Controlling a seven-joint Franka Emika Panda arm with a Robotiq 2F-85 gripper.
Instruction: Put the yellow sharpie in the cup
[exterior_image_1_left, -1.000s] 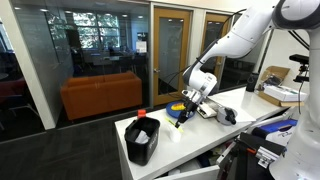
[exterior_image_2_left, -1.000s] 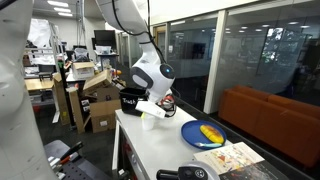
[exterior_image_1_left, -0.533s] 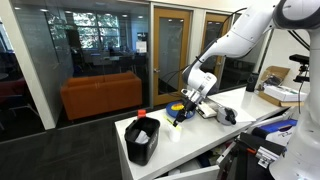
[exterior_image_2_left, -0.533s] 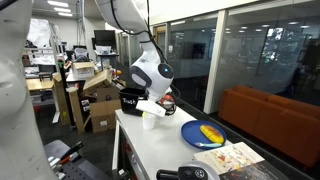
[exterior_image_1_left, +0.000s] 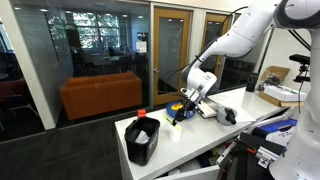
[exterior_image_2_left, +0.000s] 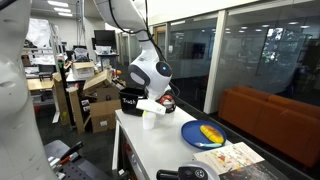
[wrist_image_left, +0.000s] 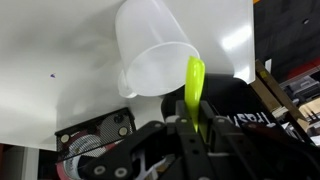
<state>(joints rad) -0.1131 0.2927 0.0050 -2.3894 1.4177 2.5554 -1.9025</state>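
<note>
In the wrist view my gripper (wrist_image_left: 193, 122) is shut on the yellow sharpie (wrist_image_left: 194, 85), which points away from the jaws towards the rim of the small white cup (wrist_image_left: 153, 52) standing on the white table. The sharpie's tip lies at the cup's edge, with the black bin beside it. In an exterior view the gripper (exterior_image_1_left: 185, 111) holds the sharpie (exterior_image_1_left: 178, 118) tilted above the cup. In an exterior view the cup (exterior_image_2_left: 149, 120) stands under the gripper (exterior_image_2_left: 152, 106).
A large black bin (exterior_image_1_left: 142, 139) stands at the table's end next to the cup, also in the wrist view (wrist_image_left: 238, 110). A blue plate (exterior_image_2_left: 203, 134) with a yellow object lies further along the table. A black device (exterior_image_1_left: 228, 115) and papers lie beyond.
The gripper with the sharpie has shifted very slightly near the cup; otherwise nothing visibly differs.
</note>
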